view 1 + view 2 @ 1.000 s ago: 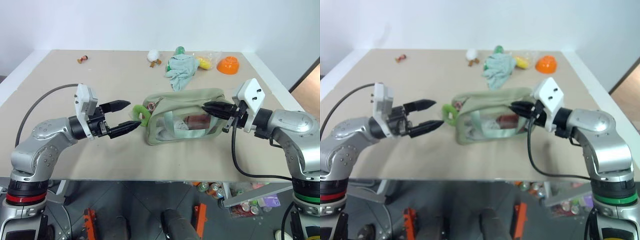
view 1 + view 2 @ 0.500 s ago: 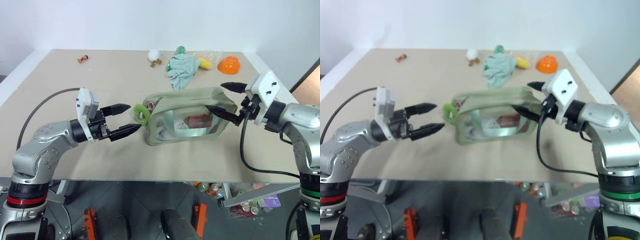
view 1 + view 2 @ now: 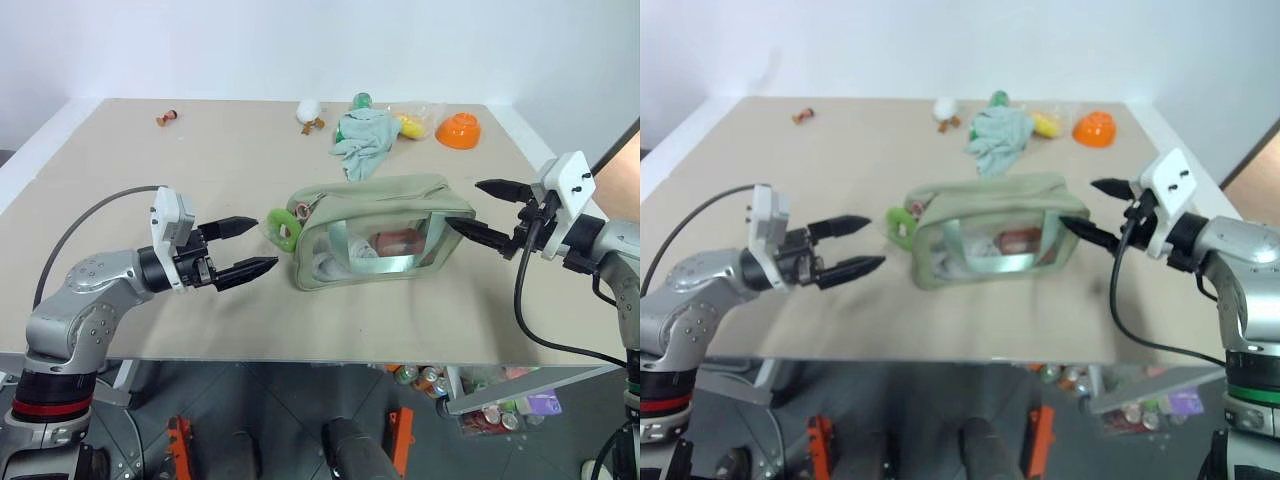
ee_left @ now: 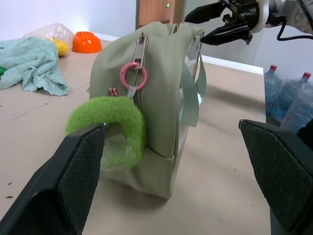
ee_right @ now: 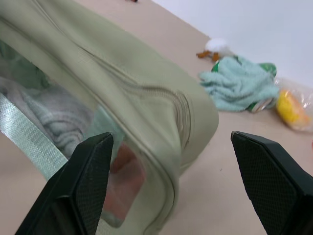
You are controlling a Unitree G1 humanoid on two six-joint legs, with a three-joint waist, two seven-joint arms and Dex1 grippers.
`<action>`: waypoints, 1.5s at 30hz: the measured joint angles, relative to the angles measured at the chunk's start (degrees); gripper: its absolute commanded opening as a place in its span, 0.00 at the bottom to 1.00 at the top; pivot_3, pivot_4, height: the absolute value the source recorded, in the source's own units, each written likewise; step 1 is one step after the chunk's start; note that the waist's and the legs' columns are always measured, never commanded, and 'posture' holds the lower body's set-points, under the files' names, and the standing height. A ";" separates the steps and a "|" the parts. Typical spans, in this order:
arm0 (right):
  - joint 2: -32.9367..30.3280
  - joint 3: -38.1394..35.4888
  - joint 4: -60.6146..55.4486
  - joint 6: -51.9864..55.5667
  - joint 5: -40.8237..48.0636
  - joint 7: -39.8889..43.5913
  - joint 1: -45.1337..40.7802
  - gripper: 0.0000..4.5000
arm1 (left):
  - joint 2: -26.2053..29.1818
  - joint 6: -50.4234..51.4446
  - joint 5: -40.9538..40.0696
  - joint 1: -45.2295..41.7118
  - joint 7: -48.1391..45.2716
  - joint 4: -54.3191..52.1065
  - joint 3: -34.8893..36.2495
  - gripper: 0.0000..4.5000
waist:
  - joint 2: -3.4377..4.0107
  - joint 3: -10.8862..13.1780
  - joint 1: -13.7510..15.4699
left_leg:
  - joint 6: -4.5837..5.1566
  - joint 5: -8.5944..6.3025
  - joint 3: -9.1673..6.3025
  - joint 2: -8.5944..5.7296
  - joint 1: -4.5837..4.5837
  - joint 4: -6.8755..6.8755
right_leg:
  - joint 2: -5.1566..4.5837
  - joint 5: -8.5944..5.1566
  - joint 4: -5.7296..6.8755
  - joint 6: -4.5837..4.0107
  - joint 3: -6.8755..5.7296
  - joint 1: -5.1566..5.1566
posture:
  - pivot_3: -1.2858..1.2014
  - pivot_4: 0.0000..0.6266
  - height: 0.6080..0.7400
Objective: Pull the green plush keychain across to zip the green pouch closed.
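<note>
The green pouch (image 3: 370,240) stands upright mid-table, its clear panel facing me. At its left end hangs the green plush keychain (image 3: 283,228), a fuzzy lime ring on a pink ring (image 4: 131,77) at the zipper pull. My left gripper (image 3: 266,242) is open and level, with its fingertips just left of the keychain (image 4: 110,120) and apart from it. To the right of the pouch's far end (image 5: 146,88), my right gripper (image 3: 466,205) is open. It holds nothing, and its lower finger (image 3: 480,233) is near the pouch's corner.
At the table's far edge lie a mint cloth (image 3: 362,142), a green bottle top (image 3: 360,100), a yellow item in a clear bag (image 3: 410,122), an orange bowl (image 3: 459,129), a small white toy (image 3: 308,112) and a small reddish item (image 3: 166,118). Water bottles (image 4: 293,98) stand beyond the table's right side.
My right gripper, a second ago shut on the pouch's right end, has opened and drawn back to the right. The left gripper stays where it was.
</note>
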 measured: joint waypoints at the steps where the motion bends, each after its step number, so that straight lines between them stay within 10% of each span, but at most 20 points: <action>1: 0.18 0.18 0.45 -0.07 0.00 0.06 0.00 0.77 | 0.00 -0.23 0.15 0.04 -0.01 0.05 0.00 1.00 | 0.00 0.00 0.00 | 0.00 0.00 0.00 0.00 0.00 0.00 | 0.00 0.00 0.00 0.00 0.00 0.00 | 0.52 0.24 0.99; 11: 0.96 0.82 0.88 -1.56 0.07 1.40 -0.07 0.01 | 0.00 -0.35 0.41 0.67 0.37 0.08 0.00 1.00 | 0.00 0.00 -0.01 | 0.00 0.00 -0.01 0.00 0.01 0.00 | 0.01 0.00 0.00 0.00 0.00 0.00 | 0.52 0.24 0.99; 45: 3.84 7.38 -11.65 6.66 4.18 1.29 -1.08 0.00 | 0.64 -2.60 3.32 -0.16 6.33 4.22 6.24 1.00 | -0.01 0.01 -0.26 | 0.00 0.00 -0.07 0.14 0.00 -0.04 | 0.17 0.04 -0.01 -0.07 -0.04 -0.05 | 0.52 0.24 0.99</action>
